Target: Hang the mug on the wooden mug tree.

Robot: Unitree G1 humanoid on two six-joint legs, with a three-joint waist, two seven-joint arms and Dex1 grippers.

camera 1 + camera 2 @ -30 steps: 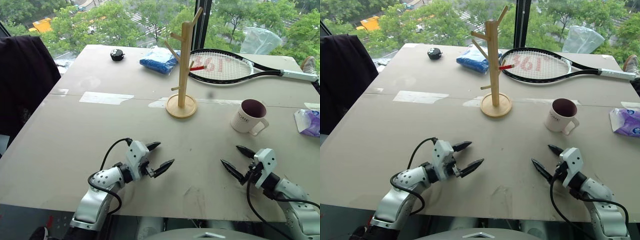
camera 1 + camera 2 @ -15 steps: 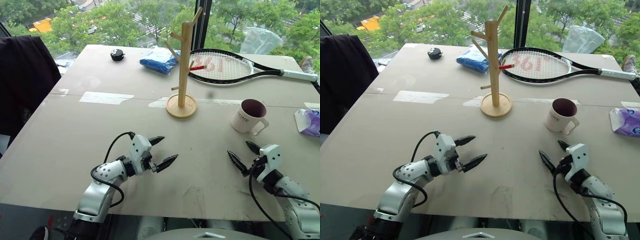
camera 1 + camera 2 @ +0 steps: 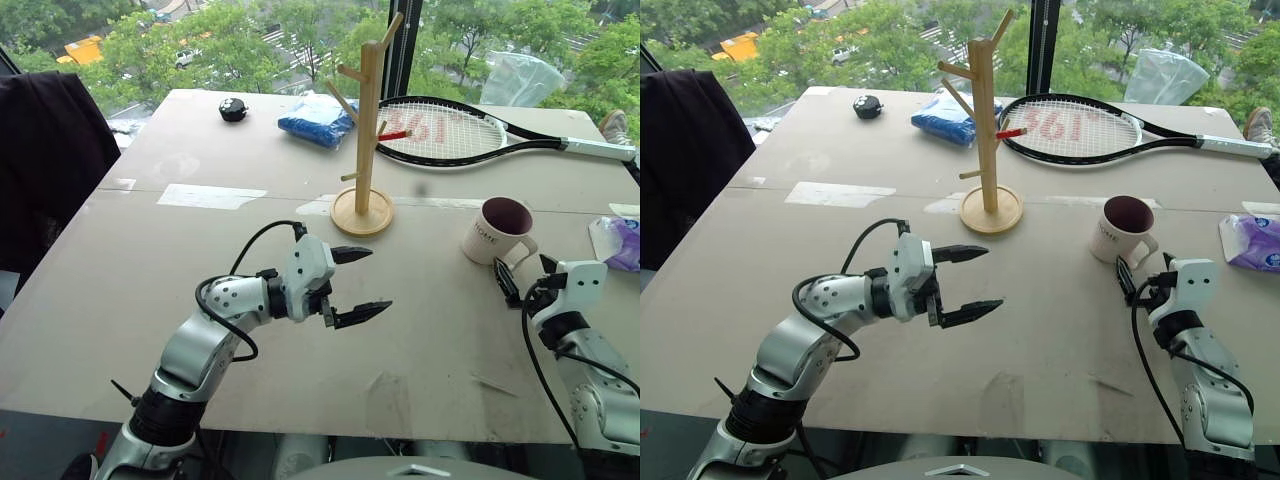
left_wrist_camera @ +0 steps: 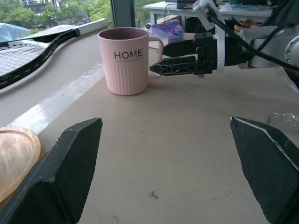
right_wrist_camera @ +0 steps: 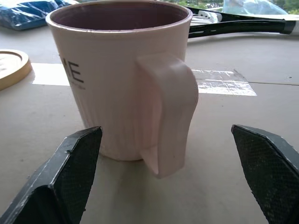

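Mug stands upright on the table, well to the right of the wooden mug tree, its loop handle turned toward the right gripper; that gripper sits just short of the handle with its black fingers spread wide and nothing between them, so the mug is not yet held; the left gripper hangs above the table in front of the tree's base, jaws likewise apart and empty. The likeliest trouble is a poor bite; the handle juts straight at the wrist camera, and a finger that strikes it instead of straddling it could spin or tip the mug; a pinch on the smooth ceramic wall may slip once lifted. Beyond the tree lies a tennis racket; a wide swing toward the pegs could topple the tall, narrow-based tree onto it.
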